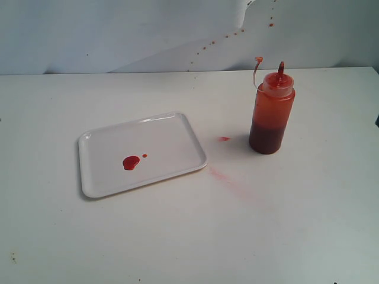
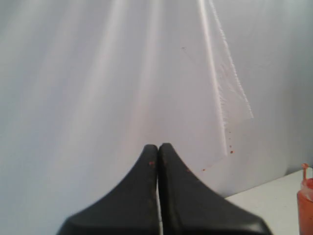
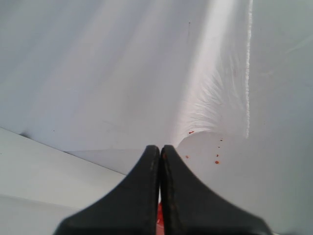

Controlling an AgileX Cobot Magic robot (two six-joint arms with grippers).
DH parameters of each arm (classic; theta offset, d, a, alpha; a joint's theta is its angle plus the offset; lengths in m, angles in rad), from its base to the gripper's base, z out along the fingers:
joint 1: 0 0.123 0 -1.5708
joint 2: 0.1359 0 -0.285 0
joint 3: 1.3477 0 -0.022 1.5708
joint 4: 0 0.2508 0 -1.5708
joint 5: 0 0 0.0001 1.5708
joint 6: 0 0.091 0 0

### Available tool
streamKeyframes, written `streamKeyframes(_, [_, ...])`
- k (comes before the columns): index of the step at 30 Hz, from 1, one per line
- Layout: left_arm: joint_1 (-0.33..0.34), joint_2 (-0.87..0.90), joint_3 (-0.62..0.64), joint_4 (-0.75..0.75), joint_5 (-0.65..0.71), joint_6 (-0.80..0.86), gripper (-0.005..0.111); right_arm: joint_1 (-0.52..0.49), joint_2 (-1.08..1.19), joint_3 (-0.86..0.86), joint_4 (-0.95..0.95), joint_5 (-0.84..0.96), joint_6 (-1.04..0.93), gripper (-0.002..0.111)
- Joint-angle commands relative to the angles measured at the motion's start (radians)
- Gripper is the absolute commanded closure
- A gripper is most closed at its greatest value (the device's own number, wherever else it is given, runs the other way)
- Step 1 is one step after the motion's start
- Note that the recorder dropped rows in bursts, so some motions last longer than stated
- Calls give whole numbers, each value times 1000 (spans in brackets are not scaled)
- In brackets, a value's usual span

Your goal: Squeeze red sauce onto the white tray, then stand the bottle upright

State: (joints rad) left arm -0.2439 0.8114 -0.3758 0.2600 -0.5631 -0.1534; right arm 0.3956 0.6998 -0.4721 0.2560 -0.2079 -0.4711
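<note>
Exterior view: a glossy red sauce [image 1: 131, 162] blob lies on the flat white plastic tray [image 1: 169, 139]; the translucent orange-red squeeze bottle [image 1: 271, 112] stands upright, apart; left wrist view: left gripper [image 2: 157, 147] pressed together, empty; right wrist view: right gripper [image 3: 160, 148] likewise; both seem best held clear of the bottle

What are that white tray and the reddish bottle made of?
The white tray looks like smooth, slightly glossy plastic: light glints along its rounded rim. The bottle seems translucent plastic, since darker sauce shows through low inside.
</note>
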Motion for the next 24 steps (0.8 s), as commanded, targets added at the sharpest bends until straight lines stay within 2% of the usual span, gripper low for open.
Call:
streamKeyframes(1, [-4,-154,-2,-62,89,45,107,2,-6,5,-10,-12,-3,108])
streamKeyframes(4, [2,-279,0,-46,161,46,107,2,-6,5,-10,-12,-3,108])
streamKeyframes(6, [33,-388,0,-46,238,21,107,2,-6,5,-10,-12,-3,108])
streamKeyframes(9, [45,-436,0,-46,282,-80,107,2,-6,5,-10,-12,-3,108])
streamKeyframes(11, [45,-445,0,-46,357,-108,107,2,-6,5,-10,-12,-3,108])
streamKeyframes(15, [130,-549,0,-44,576,-108,107,2,-6,5,-10,-12,-3,108])
streamKeyframes(18, [175,-614,0,-44,679,-106,107,2,-6,5,-10,-12,-3,108])
streamKeyframes(24, [241,-695,78,-40,694,-106,107,2,-6,5,-10,-12,-3,108])
